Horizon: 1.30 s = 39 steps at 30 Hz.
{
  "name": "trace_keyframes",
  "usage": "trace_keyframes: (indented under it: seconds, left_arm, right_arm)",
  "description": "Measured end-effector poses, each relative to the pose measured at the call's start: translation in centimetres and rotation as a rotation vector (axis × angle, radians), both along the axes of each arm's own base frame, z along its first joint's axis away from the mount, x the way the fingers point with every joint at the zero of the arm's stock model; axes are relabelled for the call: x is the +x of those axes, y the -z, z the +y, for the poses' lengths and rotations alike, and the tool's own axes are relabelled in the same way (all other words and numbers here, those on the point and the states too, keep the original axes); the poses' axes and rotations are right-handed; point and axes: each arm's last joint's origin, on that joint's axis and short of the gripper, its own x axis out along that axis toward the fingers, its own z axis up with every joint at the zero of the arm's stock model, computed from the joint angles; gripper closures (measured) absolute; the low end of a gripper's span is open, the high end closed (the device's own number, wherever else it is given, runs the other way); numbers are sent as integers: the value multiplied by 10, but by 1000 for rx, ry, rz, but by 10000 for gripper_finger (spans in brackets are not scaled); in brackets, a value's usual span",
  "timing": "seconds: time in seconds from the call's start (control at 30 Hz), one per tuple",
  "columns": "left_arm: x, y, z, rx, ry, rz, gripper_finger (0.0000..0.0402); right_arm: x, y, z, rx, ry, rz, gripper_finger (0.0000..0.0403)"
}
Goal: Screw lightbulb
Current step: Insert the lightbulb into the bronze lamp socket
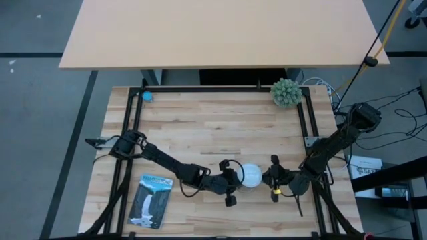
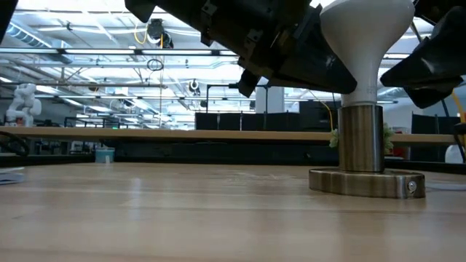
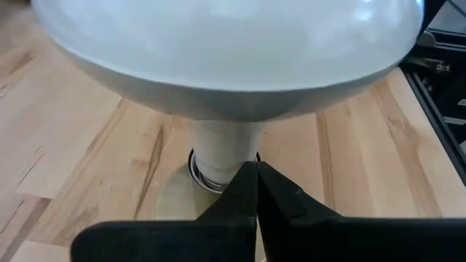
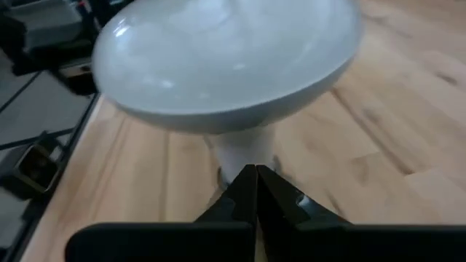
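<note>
The white lightbulb (image 1: 251,175) stands upright a little front of the table's middle. Its neck (image 2: 362,93) sits in a brushed-metal socket (image 2: 362,138) on a round flat base (image 2: 368,182). My left gripper (image 1: 233,181) is shut and comes at the bulb from the table's left. Its tips (image 3: 256,169) are under the globe (image 3: 218,44), at the pale neck (image 3: 226,149). My right gripper (image 1: 272,175) is also shut and comes from the table's right. Its tips (image 4: 255,171) are at the neck (image 4: 244,149) on the opposite side. My left gripper points its shut fingertips (image 3: 247,182) slanting down from the table's left at the bulb's neck, just under the globe; I cannot tell whether they touch it. My right gripper points its shut fingertips (image 4: 247,185) at the neck from the table's right; whether they touch, I cannot tell.
A green plant ball (image 1: 285,92) sits at the far right corner and a small blue object (image 1: 147,97) at the far left. A printed package (image 1: 152,199) lies near the front left. Black frame rails (image 1: 133,127) run along the table's sides.
</note>
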Motion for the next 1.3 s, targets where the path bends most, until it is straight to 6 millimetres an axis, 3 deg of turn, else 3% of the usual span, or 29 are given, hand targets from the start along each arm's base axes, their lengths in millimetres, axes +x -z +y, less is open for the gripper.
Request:
trace_keyframes:
  seconds: [0.2,0.6,1.3]
  left_arm:
    - [-1,2,0,4,-2,19,401]
    - [-2,1,-4,-5,11,13,401]
    - [1,2,6,17,-3,25,401]
  right_arm:
    - [1,-1,1,7,-27,-3,403]
    - [5,-1,-9,-50,122,-28,403]
    - [8,-2,-6,37,-53,13,403]
